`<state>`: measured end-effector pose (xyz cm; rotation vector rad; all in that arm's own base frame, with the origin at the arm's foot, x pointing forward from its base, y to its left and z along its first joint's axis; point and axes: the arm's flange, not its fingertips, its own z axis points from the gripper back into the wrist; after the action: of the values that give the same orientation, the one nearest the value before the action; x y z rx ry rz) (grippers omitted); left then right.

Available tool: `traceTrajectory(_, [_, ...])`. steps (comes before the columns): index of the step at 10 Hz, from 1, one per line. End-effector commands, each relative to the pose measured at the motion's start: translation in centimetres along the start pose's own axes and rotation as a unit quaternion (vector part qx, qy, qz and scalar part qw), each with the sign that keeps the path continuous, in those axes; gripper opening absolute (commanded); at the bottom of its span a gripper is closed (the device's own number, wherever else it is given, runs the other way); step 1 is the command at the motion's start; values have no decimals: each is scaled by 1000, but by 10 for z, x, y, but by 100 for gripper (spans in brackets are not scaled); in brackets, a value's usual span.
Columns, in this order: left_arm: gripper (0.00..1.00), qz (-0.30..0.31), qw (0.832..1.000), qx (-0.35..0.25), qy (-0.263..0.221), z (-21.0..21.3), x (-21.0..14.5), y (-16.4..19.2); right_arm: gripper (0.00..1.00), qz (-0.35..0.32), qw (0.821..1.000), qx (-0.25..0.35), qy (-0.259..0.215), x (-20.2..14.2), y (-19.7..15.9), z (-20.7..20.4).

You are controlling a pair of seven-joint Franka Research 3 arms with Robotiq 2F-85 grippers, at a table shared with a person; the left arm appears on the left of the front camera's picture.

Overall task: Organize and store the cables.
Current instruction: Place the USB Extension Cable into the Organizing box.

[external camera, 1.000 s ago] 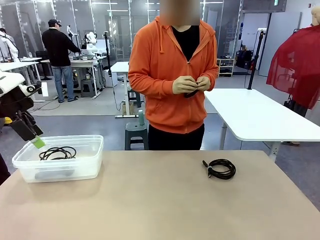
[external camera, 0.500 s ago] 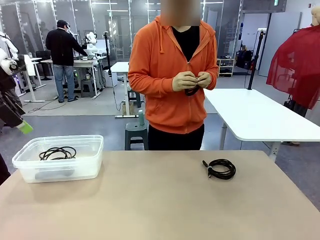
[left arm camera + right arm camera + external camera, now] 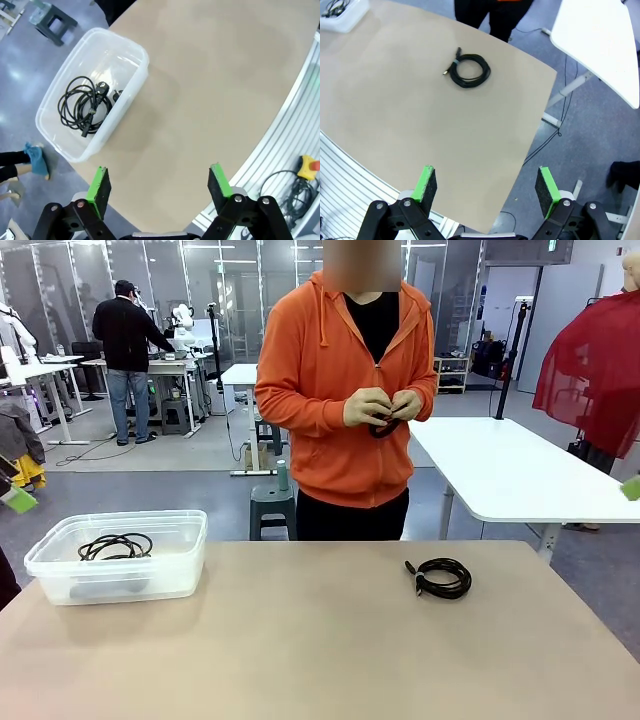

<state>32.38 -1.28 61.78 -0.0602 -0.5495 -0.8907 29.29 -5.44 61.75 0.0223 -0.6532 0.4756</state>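
Right now both of my claws hang empty above my side of the table. My left claw (image 3: 158, 175) has its green pads spread wide with nothing between them. It looks down on the clear plastic bin (image 3: 141, 56) at the table's left end, where one cable (image 3: 80, 106) lies as a loose black tangle on the bin floor. My right claw (image 3: 486, 180) stands just as wide and just as empty, high over the table (image 3: 420, 115). A second cable, a neat black coil (image 3: 470, 71), lies flat on the bare tabletop toward the far right, well apart from the bin, with its plug ends poking out at one side. Across the table the person's hands (image 3: 385, 405) are busy at chest height with something small and dark, probably another cord, though I cannot make out its shape.

I judge the coil to be light and limp, with only a little spring in its loops. Weight is no worry, but shape is: pinch a single strand and the ring will likely sag open and trail. I would take it across the whole bundle of loops on the side away from the plugs. The cord is thin and lies flat, so my fingertips must come right down to the tabletop to get under it.
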Motion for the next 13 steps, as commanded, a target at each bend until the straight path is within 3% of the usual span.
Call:
traceTrajectory(1, [98,-5,1000,-2,4,3,-2,-6,100,-1,999,4,35,31,11,-18])
traceTrajectory(4, [98,0,1000,0,0,0,0,0,100,35,996,8,77,78,40,-67])
traceTrajectory(8, [98,0,1000,0,0,0,0,0,100,32,996,-22,79,110,64,-147])
traceTrajectory(13, [98,0,1000,0,0,0,0,0,100,47,996,0,78,103,63,-142])
